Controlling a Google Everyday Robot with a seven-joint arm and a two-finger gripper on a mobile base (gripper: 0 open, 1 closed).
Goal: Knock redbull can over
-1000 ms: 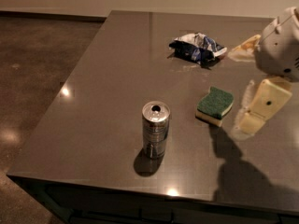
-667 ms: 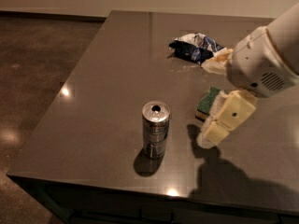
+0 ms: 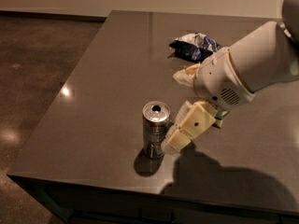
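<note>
The redbull can (image 3: 155, 130), a slim silver can with a shiny pull-tab top, stands upright near the front edge of the dark table (image 3: 103, 92). My gripper (image 3: 174, 110) is just to the right of the can, low over the table. It is open and empty. One cream finger (image 3: 190, 125) reaches down to the can's right side and looks to be touching it or almost touching. The other finger (image 3: 186, 74) is further back, apart from the can.
A blue-and-white crumpled snack bag (image 3: 194, 48) lies at the back of the table, behind my arm (image 3: 261, 59). The table's front edge (image 3: 93, 181) is close to the can. A brown floor (image 3: 32, 78) lies to the left.
My gripper has moved left and forward across the table, from the right edge to right beside the can. It now hides the green sponge. The can still stands upright.
</note>
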